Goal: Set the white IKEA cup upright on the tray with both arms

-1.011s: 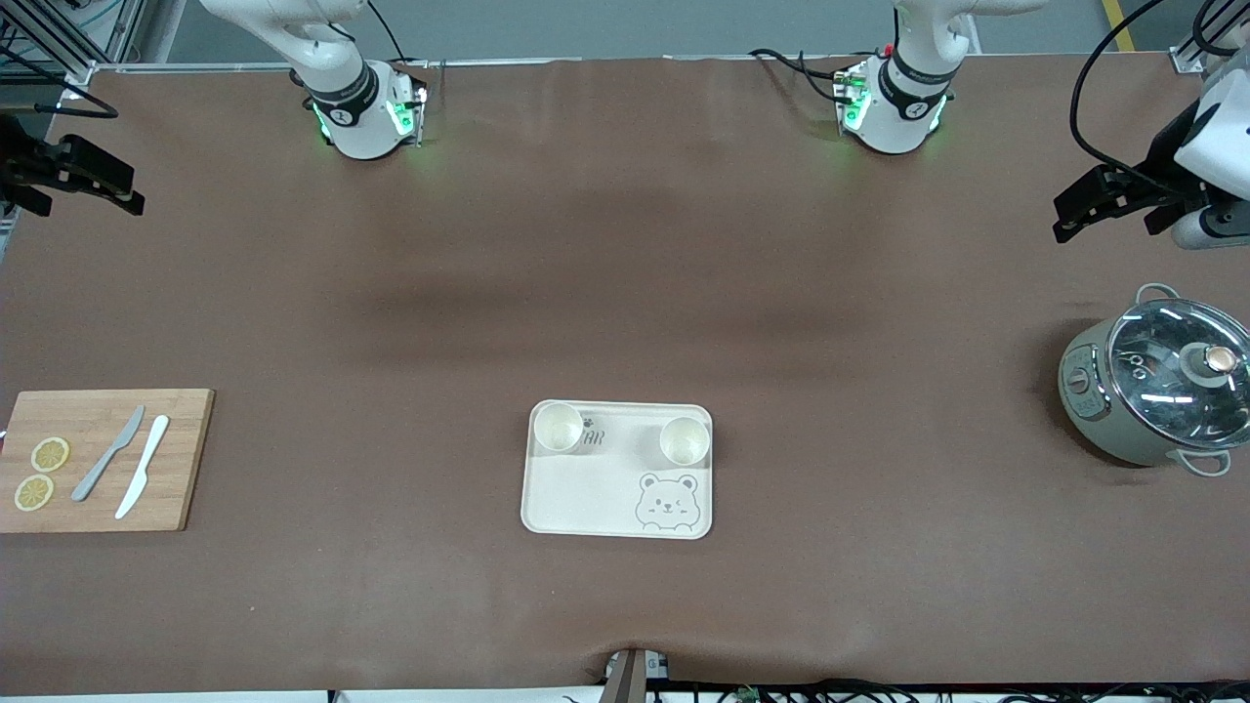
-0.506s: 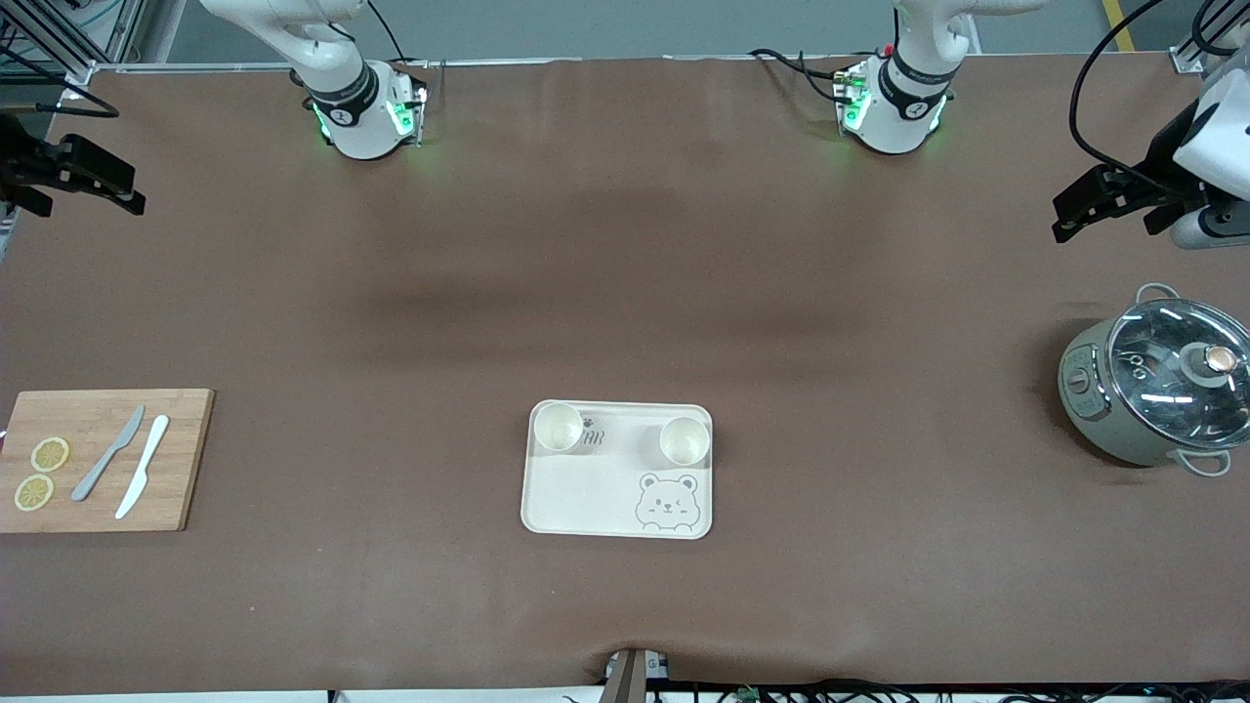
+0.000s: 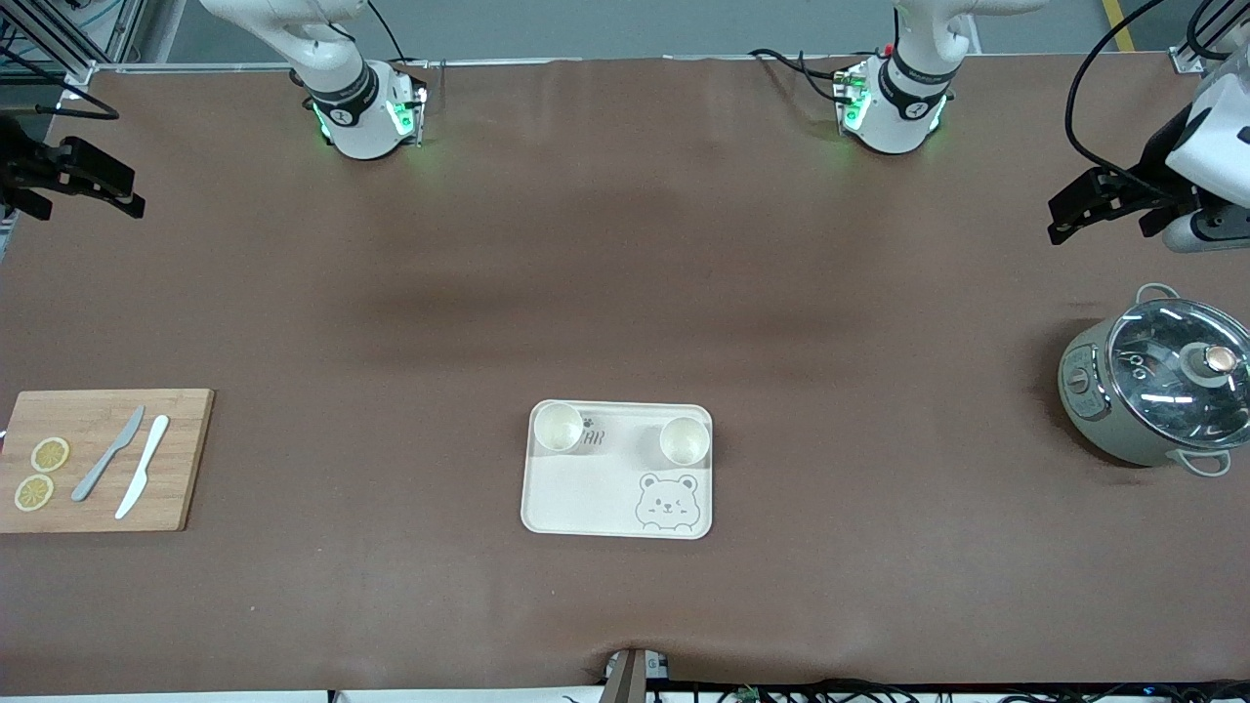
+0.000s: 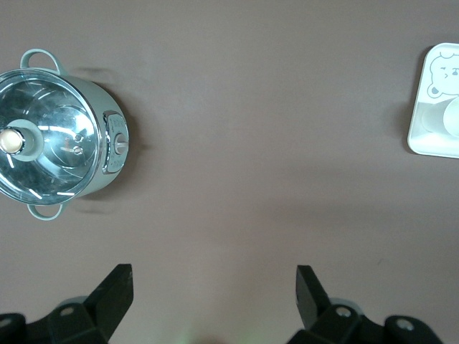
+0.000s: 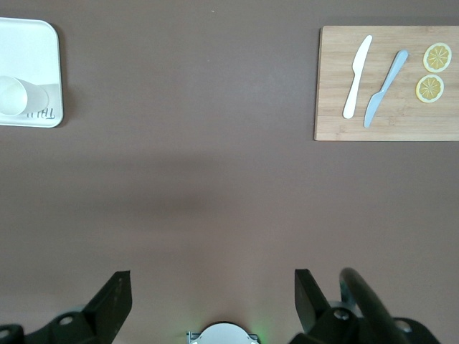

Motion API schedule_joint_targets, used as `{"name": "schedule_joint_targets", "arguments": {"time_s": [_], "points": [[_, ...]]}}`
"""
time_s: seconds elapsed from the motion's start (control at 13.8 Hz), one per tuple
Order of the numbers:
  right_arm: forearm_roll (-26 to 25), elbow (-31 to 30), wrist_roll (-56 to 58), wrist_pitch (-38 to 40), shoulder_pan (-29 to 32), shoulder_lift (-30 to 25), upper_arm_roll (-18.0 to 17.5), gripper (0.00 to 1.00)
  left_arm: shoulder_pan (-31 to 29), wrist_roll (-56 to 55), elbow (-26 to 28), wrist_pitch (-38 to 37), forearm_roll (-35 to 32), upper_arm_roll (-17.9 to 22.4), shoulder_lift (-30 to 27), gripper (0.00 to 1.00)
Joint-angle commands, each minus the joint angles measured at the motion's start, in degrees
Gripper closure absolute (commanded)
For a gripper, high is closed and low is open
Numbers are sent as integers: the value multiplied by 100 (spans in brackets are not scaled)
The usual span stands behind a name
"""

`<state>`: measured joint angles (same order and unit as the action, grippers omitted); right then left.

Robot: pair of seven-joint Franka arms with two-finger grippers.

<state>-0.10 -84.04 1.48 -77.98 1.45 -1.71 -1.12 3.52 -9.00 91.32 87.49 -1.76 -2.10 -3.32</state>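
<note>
The brown table (image 3: pixel 625 293) fills the front view. At its right edge, mid-height, sits a grey-green pot (image 3: pixel 1152 391) with a glass lid; at the left edge, a wooden cutting board (image 3: pixel 103 459) carries 2 knives and 2 lemon slices. Lower centre lies the cream tray (image 3: pixel 586 498), and 2 white cups stand upright on it, mouths up: one cup (image 3: pixel 558 428) at the tray's upper left corner in the frame, the other cup (image 3: pixel 685 440) near its upper right corner, well apart.

The left gripper (image 3: pixel 1069 220) hangs at the frame's upper right, over bare table above the pot; its wrist view shows the fingers spread apart and empty. The right gripper (image 3: pixel 122 200) hangs at the upper left edge, likewise spread wide and empty.

The placing looks done. The likely risk is a needless return reach: a low sweep across the tray could tip a light cup, or the left arm could clip the pot's lid.
</note>
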Motion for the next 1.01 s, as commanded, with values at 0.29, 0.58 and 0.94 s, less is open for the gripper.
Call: {"name": "schedule_joint_targets", "arguments": {"time_s": [0.29, 0.58, 0.94], "points": [[115, -165, 63, -104, 66, -128, -46, 0, -53, 74, -229, -118, -35, -9, 69, 0], [132, -165, 63, -121, 66, -128, -46, 0, -53, 74, -229, -198, -53, -9, 42, 0], [133, -165, 54, -156, 66, -119, -46, 0, 0, 74, -220, -233, -53, -27, 78, 0]]}}
